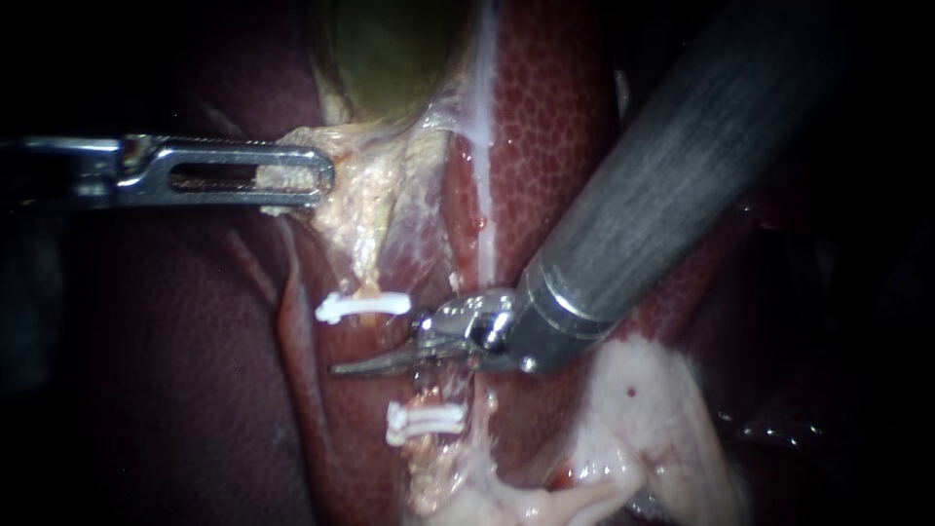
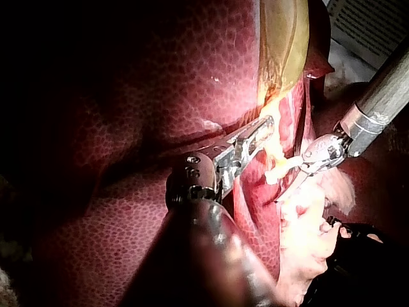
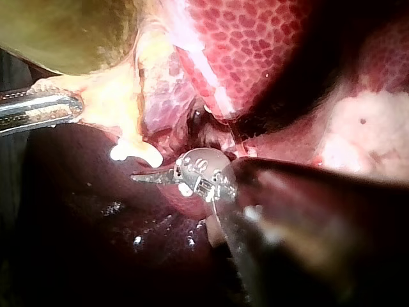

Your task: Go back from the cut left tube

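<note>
Closest to the camera, the right instrument (image 1: 351,367) comes in from upper right, its thick grey shaft crossing the liver (image 1: 545,127). Its claw is two thin blades that look shut flat together w/ nothing held. The blades lie in the gap of the cut left tube (image 1: 368,278), whose ends stand apart. One end is just above the claw w/ a single white clip (image 1: 362,307), the other just below it w/ a pair of clips (image 1: 424,421). The clips prob. seal each end, so the cut falls btwn them. The claw touches neither clip as far as I can tell. Judgement: the cutting doesn't look done, and what's next is opening the blades again in the gap for another cut. Farther off, well above the right claw, the left instrument (image 1: 312,177) has its slotted claw clamped on pale fatty tissue (image 1: 365,195) under the gallbladder (image 1: 380,49), prob. pulling it aside to hold the tube stretched & exposed.
</note>
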### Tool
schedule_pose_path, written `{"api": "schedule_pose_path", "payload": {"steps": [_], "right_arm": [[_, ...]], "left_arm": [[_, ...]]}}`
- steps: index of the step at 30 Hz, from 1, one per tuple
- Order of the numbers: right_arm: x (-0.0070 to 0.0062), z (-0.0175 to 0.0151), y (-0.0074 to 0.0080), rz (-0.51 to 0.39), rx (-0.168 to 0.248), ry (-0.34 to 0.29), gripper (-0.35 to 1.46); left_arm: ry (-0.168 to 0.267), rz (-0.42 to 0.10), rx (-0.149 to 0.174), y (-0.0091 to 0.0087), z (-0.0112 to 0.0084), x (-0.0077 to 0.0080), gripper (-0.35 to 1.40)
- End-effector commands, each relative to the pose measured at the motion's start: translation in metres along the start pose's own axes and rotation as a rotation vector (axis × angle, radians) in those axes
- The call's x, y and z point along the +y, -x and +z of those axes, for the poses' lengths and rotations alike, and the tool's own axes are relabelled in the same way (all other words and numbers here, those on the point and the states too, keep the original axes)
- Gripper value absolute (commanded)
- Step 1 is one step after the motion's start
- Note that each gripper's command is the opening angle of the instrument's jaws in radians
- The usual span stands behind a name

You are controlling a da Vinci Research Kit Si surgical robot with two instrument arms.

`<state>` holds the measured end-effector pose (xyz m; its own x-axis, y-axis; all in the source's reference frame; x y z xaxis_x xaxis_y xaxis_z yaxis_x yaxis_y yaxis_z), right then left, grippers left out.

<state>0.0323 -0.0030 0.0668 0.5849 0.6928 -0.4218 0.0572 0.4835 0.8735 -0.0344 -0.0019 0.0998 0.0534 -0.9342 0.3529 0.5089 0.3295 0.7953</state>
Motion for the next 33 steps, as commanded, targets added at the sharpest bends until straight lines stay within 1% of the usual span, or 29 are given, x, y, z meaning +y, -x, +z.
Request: {"api": "schedule_pose_path", "payload": {"steps": [1, 4, 9, 10, 11, 12, 14, 16, 19, 23, 27, 29, 31, 33], "right_arm": [[0.0000, 0.0001, 0.0000, 0.005, 0.001, 0.000, -0.35], [-0.0001, 0.0000, 0.0000, 0.004, 0.002, 0.002, -0.35], [-0.0004, 0.0002, 0.0001, 0.002, -0.002, -0.012, -0.35], [-0.0004, 0.0002, 0.0001, 0.001, 0.003, -0.014, -0.20], [-0.0004, 0.0002, 0.0001, 0.000, 0.014, -0.019, 0.05], [-0.0004, 0.0002, 0.0001, -0.002, 0.024, -0.025, 0.20], [-0.0005, 0.0003, 0.0001, -0.003, 0.035, -0.030, 0.42], [-0.0005, 0.0003, 0.0000, -0.003, 0.035, -0.030, 0.61], [-0.0006, 0.0003, 0.0000, -0.003, 0.037, -0.032, 0.79], [-0.0008, 0.0001, 0.0000, -0.004, 0.040, -0.035, 0.93], [-0.0013, -0.0004, 0.0003, 0.000, 0.037, -0.039, 1.13], [-0.0017, -0.0007, 0.0006, -0.031, 0.045, -0.019, 1.25], [-0.0023, -0.0013, 0.0010, -0.066, 0.067, 0.027, 1.36], [-0.0027, -0.0019, 0.0014, -0.101, 0.082, 0.062, 1.41]], "left_arm": [[0.000, 0.000, 0.000, 0.0000, 0.0000, 0.0000, -0.35], [0.000, 0.000, 0.000, 0.0000, 0.0000, 0.0000, -0.35], [0.000, 0.000, 0.000, 0.0000, 0.0000, 0.0000, -0.35], [0.000, 0.000, 0.000, 0.0000, 0.0000, 0.0000, -0.35], [0.000, 0.000, 0.000, 0.0000, 0.0000, 0.0000, -0.35], [0.000, 0.000, 0.000, 0.0000, 0.0000, 0.0000, -0.35], [0.000, 0.000, 0.000, 0.0000, 0.0000, 0.0000, -0.35], [0.000, 0.000, 0.000, 0.0000, 0.0000, 0.0000, -0.35], [0.000, 0.000, 0.000, 0.0000, 0.0000, 0.0000, -0.35], [0.000, 0.000, 0.000, 0.0000, 0.0000, 0.0000, -0.35], [0.000, 0.000, 0.000, 0.0000, 0.0000, 0.0000, -0.35], [0.000, 0.000, 0.000, 0.0000, 0.0000, 0.0000, -0.35], [0.000, 0.000, 0.000, 0.0000, -0.0001, 0.0000, -0.35], [0.000, 0.000, 0.000, 0.0000, -0.0001, 0.0000, -0.35]]}}
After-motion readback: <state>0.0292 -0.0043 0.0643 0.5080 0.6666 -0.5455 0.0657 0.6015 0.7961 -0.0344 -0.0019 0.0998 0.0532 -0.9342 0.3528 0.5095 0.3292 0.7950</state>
